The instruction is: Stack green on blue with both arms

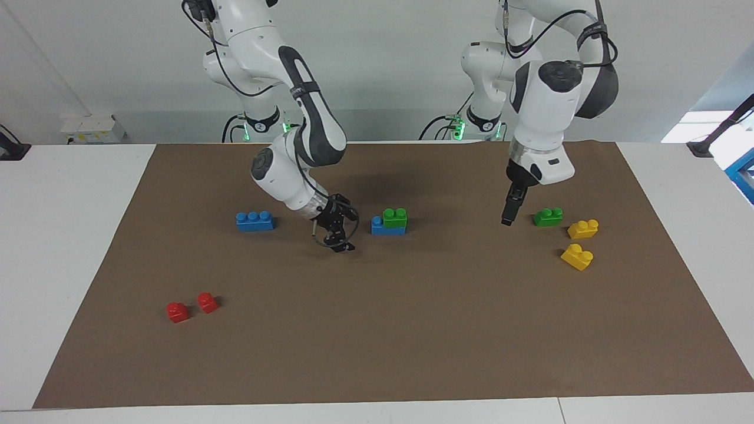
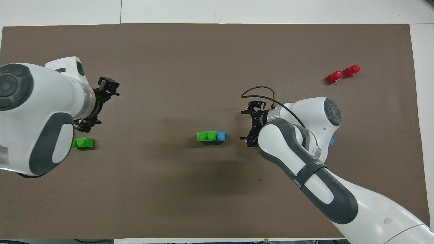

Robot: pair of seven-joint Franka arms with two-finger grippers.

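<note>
while green brick [image 1: 394,217] sits on blue brick [image 1: 387,226], right tool [image 1: 340,238] open, left tool [image 1: 508,221] open, both empty

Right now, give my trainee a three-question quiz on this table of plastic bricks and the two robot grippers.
1. True or false: a green two-stud plastic brick sits on a blue three-stud plastic brick.
2. How many small red plastic bricks lie on the brown mat?
3. Which gripper hangs beside the loose green two-stud brick: A) left gripper, B) right gripper?

Key: 1 true; 2 two; 3 A.
</note>
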